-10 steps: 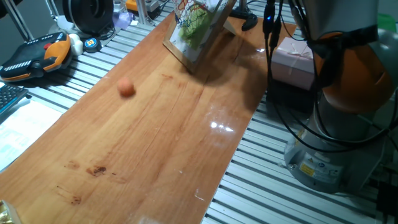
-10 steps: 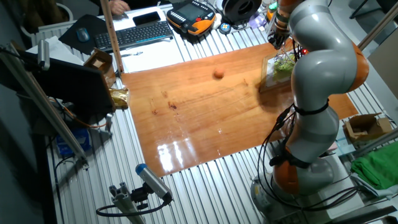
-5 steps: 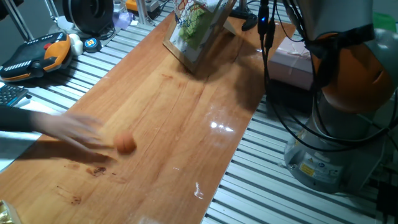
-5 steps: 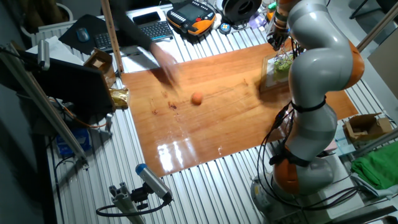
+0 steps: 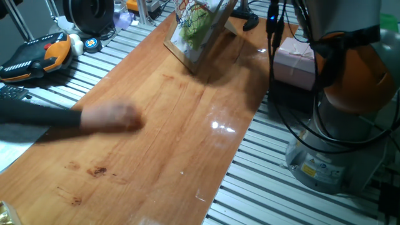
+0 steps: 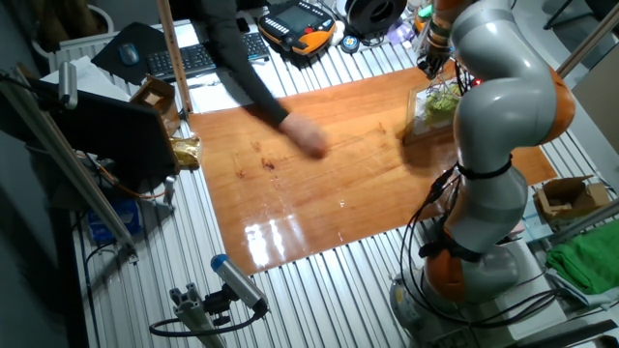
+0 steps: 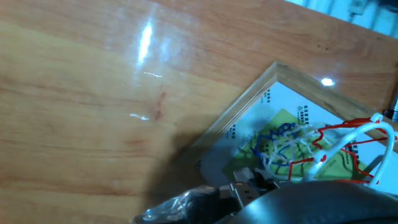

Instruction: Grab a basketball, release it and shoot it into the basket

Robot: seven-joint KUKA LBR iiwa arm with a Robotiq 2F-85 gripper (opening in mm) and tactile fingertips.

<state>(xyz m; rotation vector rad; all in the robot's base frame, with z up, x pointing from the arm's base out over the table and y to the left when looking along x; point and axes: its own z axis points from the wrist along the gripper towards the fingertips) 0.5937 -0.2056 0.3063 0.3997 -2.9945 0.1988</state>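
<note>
A single KUKA arm (image 6: 493, 106) towers over the long wooden table (image 5: 169, 144), its wrist raised above the far end where the one basket (image 7: 348, 140) hangs on its tilted wood-framed board (image 5: 199, 28); a person's blurred hand (image 5: 111, 117) on a dark sleeve reaches across the tabletop at mid-length, well apart from the board; the basketball cannot be made out anywhere, and whether it sits under that hand cannot be told; the gripper (image 6: 432, 53) hovers close over the hoop and its whitish net, fingers hidden in all three views, so whether it is spread or closed cannot be told; one orange-and-black pendant (image 5: 37, 55) lies off the table's edge.
</note>
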